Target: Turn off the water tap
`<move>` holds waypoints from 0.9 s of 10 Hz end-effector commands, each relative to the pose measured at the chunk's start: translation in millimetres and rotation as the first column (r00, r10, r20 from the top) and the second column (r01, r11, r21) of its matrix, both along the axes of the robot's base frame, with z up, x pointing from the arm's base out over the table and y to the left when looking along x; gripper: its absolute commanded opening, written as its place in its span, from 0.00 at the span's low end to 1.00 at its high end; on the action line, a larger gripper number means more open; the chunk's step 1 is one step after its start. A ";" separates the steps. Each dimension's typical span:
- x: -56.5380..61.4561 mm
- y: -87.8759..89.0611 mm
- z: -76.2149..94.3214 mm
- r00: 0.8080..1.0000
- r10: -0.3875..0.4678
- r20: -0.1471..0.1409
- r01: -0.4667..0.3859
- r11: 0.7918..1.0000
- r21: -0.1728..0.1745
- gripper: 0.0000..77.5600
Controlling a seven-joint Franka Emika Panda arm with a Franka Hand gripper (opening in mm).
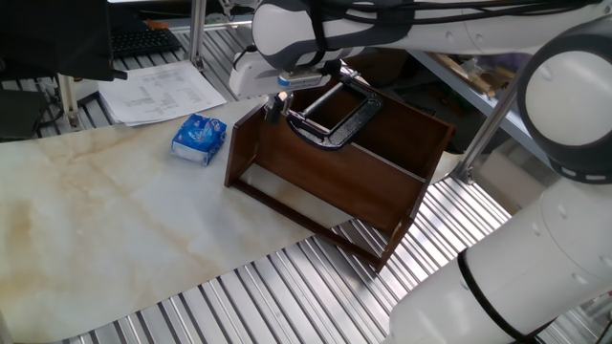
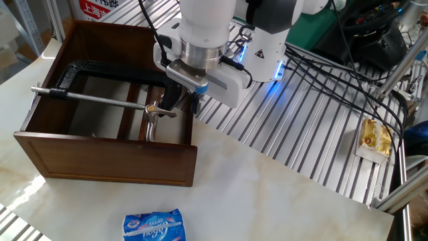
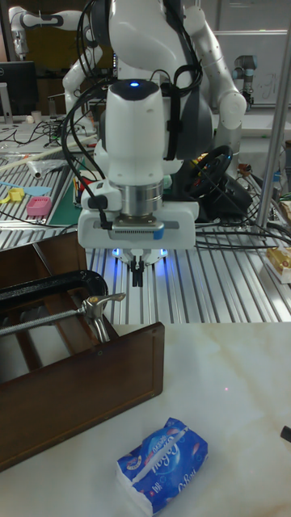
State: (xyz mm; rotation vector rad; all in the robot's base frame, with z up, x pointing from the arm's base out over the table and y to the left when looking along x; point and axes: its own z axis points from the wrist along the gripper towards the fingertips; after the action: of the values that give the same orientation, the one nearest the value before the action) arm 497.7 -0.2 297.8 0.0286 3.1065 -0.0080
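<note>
Black curved metal C-clamp [image 2: 100, 84] holding a water tap with silver lever, sitting clamped across the dark wooden frame [image 2: 107, 157]; gripper [image 3: 139, 273] hovering narrow-fingered just behind the lever, holding nothing.

The white arm reaches in from above, its wrist pointing straight down. The gripper [image 3: 138, 273] hangs vertically, its two dark fingers [image 3: 136, 274] drawn close together with hardly any gap between them, nothing visibly held.

A robotics lab — a second robot arm [image 3: 229, 87], cable bundles [image 2: 334, 73] and monitors [image 3: 18, 87] around the bench.
</note>
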 end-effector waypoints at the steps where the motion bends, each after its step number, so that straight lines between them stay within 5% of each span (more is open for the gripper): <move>1: -0.6 -0.5 0.4 1.000 -0.003 0.003 0.003 1.000 -0.001 0.00; 5: -11.9 -0.3 -5.0 0.999 -0.034 0.007 0.034 0.999 -0.013 0.00; 9: -11.1 -3.0 -6.8 1.000 -0.016 0.007 0.016 0.999 -0.036 0.00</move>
State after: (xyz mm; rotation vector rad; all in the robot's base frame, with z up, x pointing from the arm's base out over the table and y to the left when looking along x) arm 484.9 -1.1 291.1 0.0838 3.1040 -0.0402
